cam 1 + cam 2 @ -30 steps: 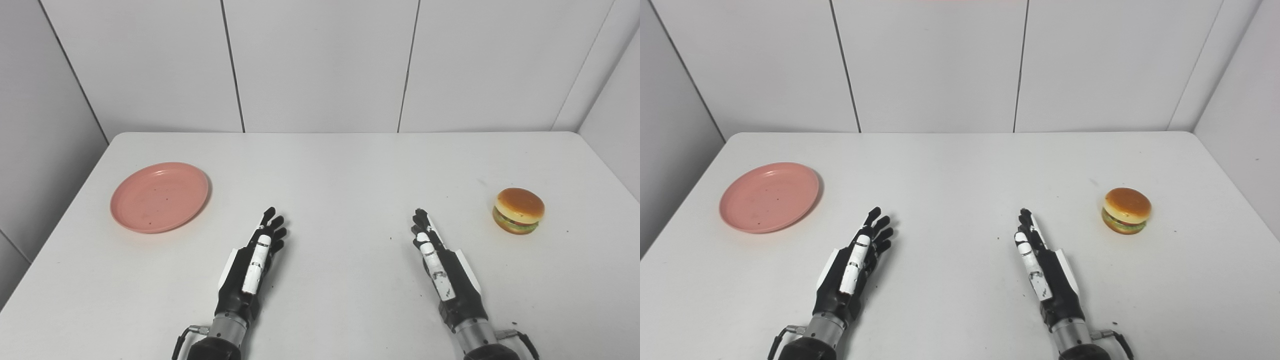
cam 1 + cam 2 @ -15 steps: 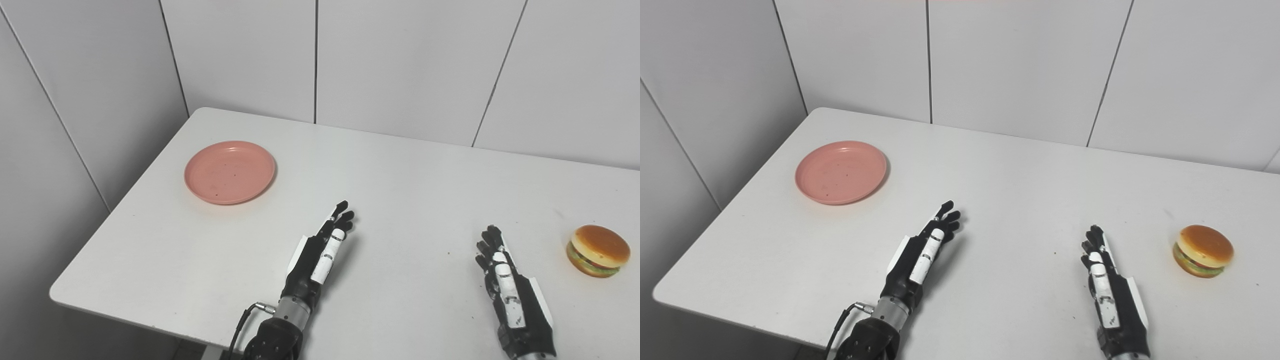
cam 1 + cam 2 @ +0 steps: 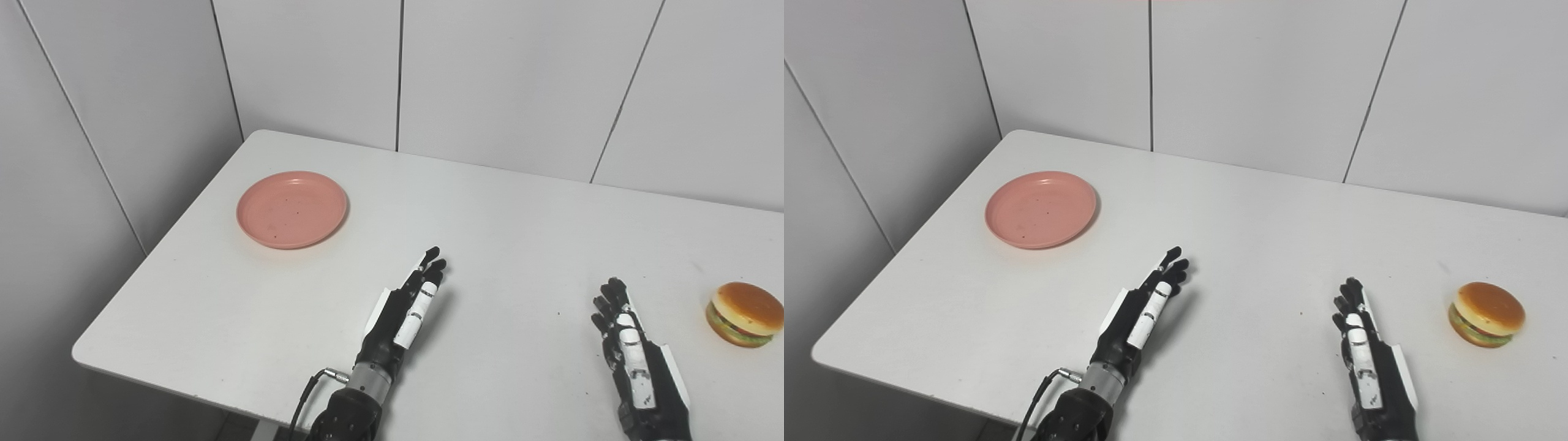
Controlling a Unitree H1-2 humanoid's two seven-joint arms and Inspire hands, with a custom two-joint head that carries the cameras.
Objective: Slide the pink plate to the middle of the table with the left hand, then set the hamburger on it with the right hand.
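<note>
Both of my robot hands lie near the front edge of the surface (image 3: pixel 527 245), fingers stretched flat and holding nothing, I judge because neither step has begun. My left robot hand (image 3: pixel 407 306) points away from the pink plate (image 3: pixel 292 209), which sits well apart near the far left corner. The hamburger (image 3: pixel 744 305) rests by the right edge, just beyond my right robot hand (image 3: pixel 634 352).

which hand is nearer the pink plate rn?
Left. The left hand lies open on the table, right of and nearer the camera than the pink plate, not touching it. The right hand sits much farther right, beside the hamburger.
</note>
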